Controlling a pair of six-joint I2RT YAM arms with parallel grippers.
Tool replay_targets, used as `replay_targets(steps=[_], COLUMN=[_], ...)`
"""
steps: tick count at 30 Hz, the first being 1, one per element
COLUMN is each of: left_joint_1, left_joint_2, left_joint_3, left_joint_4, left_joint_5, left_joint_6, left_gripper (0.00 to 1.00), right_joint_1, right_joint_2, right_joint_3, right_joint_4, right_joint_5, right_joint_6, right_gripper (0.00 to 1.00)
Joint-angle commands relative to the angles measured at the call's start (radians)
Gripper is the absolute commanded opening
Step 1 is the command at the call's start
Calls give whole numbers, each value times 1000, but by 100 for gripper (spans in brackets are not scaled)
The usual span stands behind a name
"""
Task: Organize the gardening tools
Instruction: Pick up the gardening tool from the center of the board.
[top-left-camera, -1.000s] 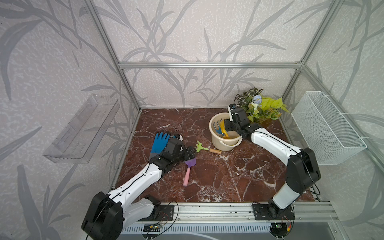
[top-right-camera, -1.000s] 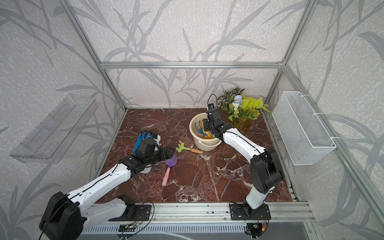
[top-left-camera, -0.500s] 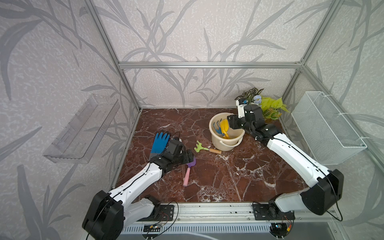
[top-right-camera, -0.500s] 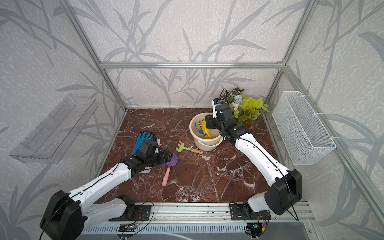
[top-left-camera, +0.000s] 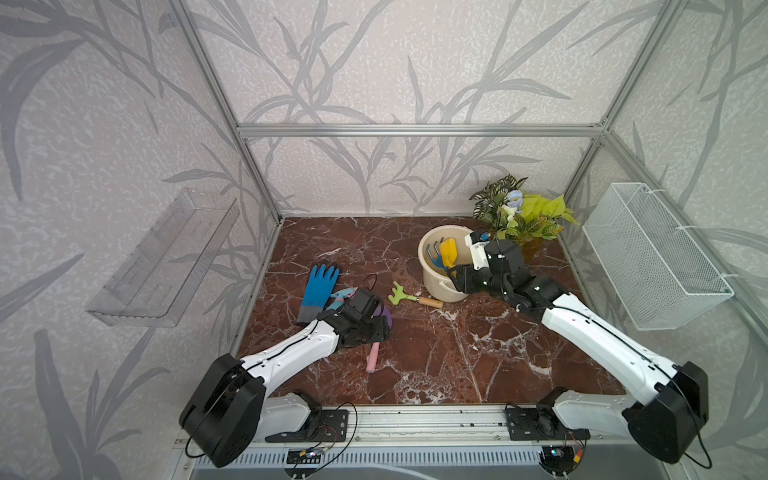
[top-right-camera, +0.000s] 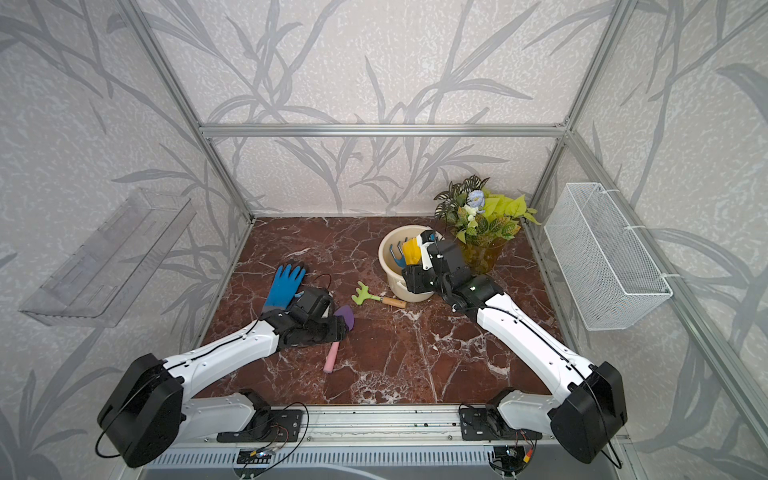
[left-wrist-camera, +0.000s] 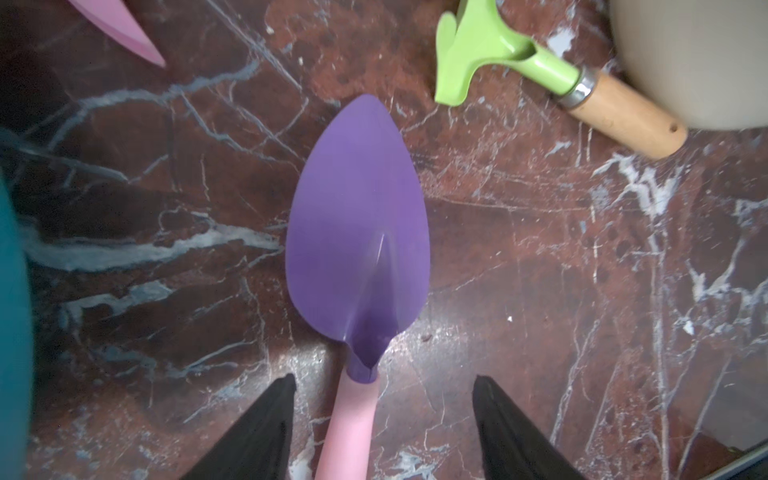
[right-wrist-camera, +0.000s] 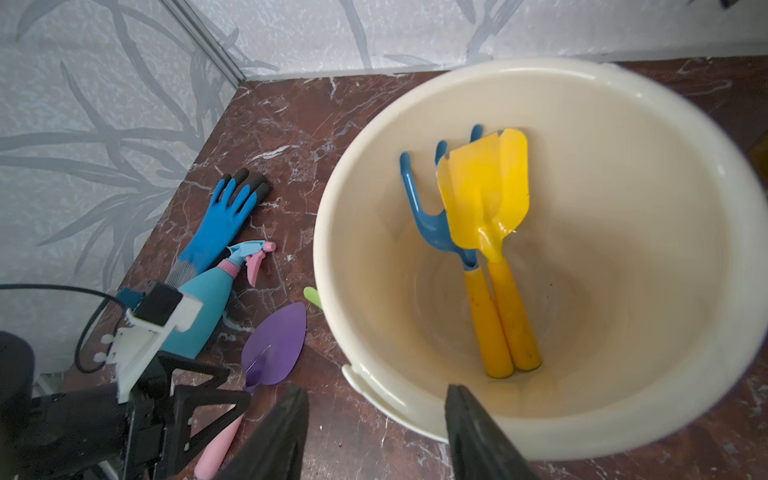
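Note:
The purple trowel (left-wrist-camera: 359, 245) with a pink handle lies flat on the marble floor, also seen in both top views (top-left-camera: 372, 358) (top-right-camera: 345, 316). My left gripper (left-wrist-camera: 382, 380) is open and straddles the handle just behind the blade, with a gap on each side. The green rake (top-left-camera: 405, 294) (left-wrist-camera: 498, 54) with a wooden handle lies beside the cream bucket (top-left-camera: 436, 289) (right-wrist-camera: 332, 216). The yellow shovel (right-wrist-camera: 486, 191) and blue fork (right-wrist-camera: 428, 220) stand inside the bucket. My right gripper (right-wrist-camera: 376, 395) (top-left-camera: 457, 278) hangs open over the bucket's near rim, holding nothing.
A blue glove (top-left-camera: 319, 291) and a teal spray bottle (right-wrist-camera: 212, 299) lie just left of my left wrist. A potted leafy plant (top-left-camera: 519, 216) stands behind the bucket. A wire basket (top-left-camera: 652, 253) hangs on the right wall and a clear shelf (top-left-camera: 166, 257) on the left wall.
My right gripper has drawn back from the bucket's far side to its near rim as the arm swung out right. My left gripper's jaws have narrowed around the trowel handle.

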Motion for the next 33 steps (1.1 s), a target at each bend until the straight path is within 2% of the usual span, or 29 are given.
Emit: replay_targets(steps=[1, 6, 14, 23, 33], left_joint_1=[-38, -102, -137, -142, -155], left_joint_2=[37, 122, 169, 179, 131], left_joint_3=[48, 103, 116, 90, 40], left_joint_4=[-55, -116, -131, -116, -148], left_joint_5=[-66, -160, -205, -201, -192], left_joint_6=[14, 11, 6, 1, -30], left_gripper=[68, 63, 58, 50, 50], right_joint_1=[5, 5, 5, 5, 5], right_joint_2=[-55, -98, -133, -149, -176], right_joint_3=[-50, -109, -154, -182, -191], right_joint_4=[-5, 3, 2, 9, -5], right_joint_5=[-5, -5, 0, 8, 38], right_joint_6=[27, 46, 60, 70, 73], right_gripper=[57, 57, 57, 57, 57])
